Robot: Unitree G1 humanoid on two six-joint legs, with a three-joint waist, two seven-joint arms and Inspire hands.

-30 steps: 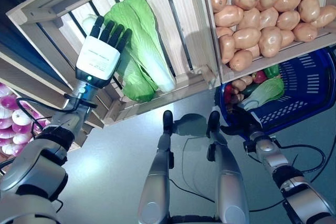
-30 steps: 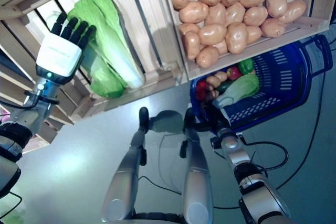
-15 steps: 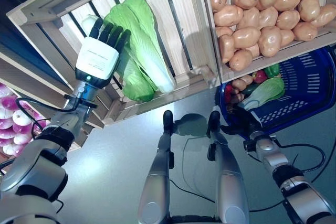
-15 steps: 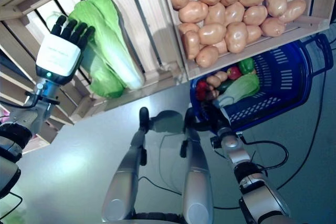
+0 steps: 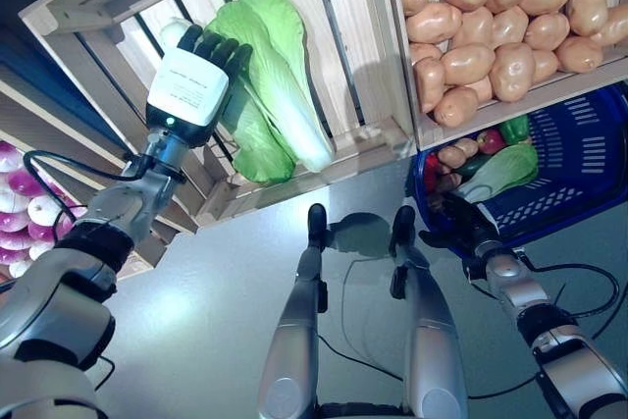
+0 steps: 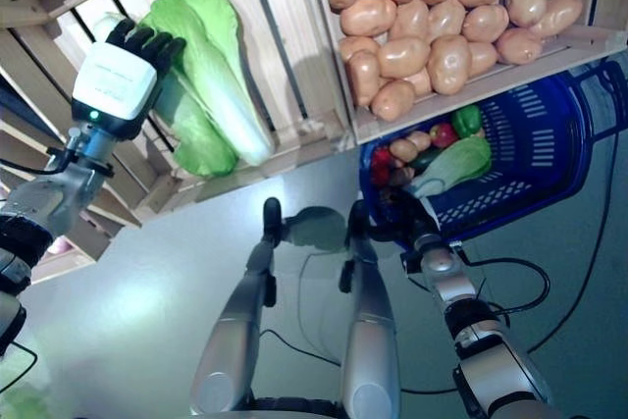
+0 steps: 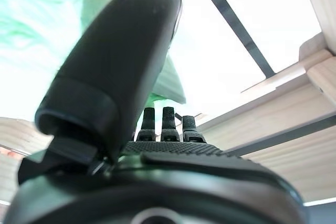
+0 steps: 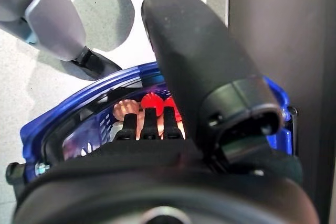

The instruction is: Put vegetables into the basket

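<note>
1. Two eye views first, starting with the left one: the left hand [image 5: 188,83] is up inside the slatted wooden crate [image 5: 324,7], its white back to the camera and its dark fingers reaching onto the upper end of the napa cabbage [image 5: 270,76]. The cabbage lies just to the right of the hand, with its long axis running from upper left down to lower right and the pale stem end low by the crate's front rail. This hand is clearly the nearer one to it.

2. Right eye view: same layout, and here the fingers are open against the leafy end, not gripping it. The right hand [image 6: 402,211] sits low at the rim of the blue basket [image 6: 549,134], which already holds a cabbage, red and green pieces and some potatoes. Above it is the crate of potatoes [image 6: 432,22].

3. Left wrist view: the thumb stands out large and straight, the fingers run forward in a row beyond it, and green leaf lies off to the left behind the thumb, with mostly pale crate slats past the fingers. Nothing is enclosed from this angle.

4. Right wrist view: fingers point straight into the blue basket, thumb spread above them, red vegetables showing inside. This hand is open and holds nothing.
</note>
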